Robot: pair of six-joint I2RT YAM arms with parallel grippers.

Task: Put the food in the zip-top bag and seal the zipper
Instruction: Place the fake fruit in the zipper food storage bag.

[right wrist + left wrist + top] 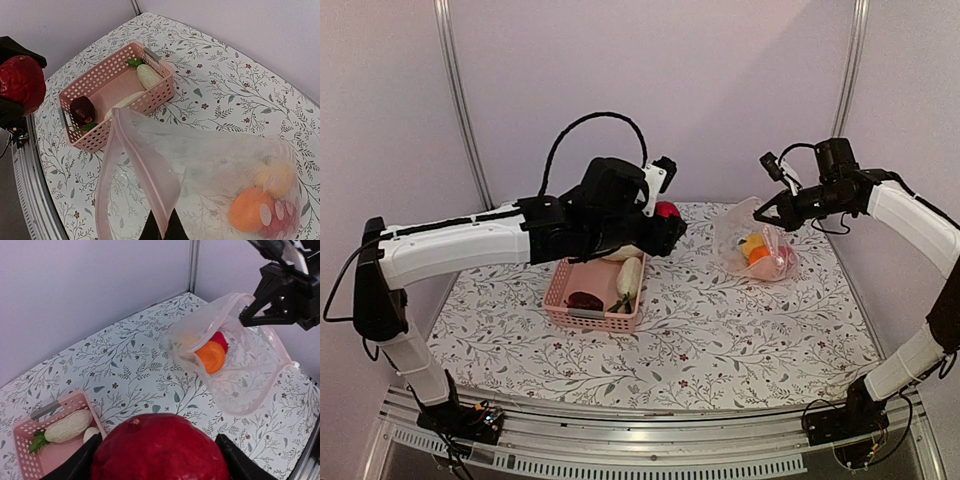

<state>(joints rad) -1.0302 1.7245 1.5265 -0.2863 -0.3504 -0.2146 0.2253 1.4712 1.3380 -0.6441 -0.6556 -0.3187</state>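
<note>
Nearest, the pink basket [560, 292] sits on the surface [740, 330] holding the white radish pieces [147, 75] and the dark maroon piece [81, 107], not yet bagged. Just beyond its far edge and raised off the surface, the left jaws are clamped on a big red fruit [160, 445], one on each flank, apparently to carry it to the bag. Farther right, the zip-top bag [240, 375] lies with the orange [247, 212], the lemon [274, 175] and a red piece [280, 227] inside. The right jaws are pinched narrow on its upper lip at the zipper [142, 170], lifting it, likely so the mouth gapes toward the held fruit. Mouth and fruit are well apart.
</note>
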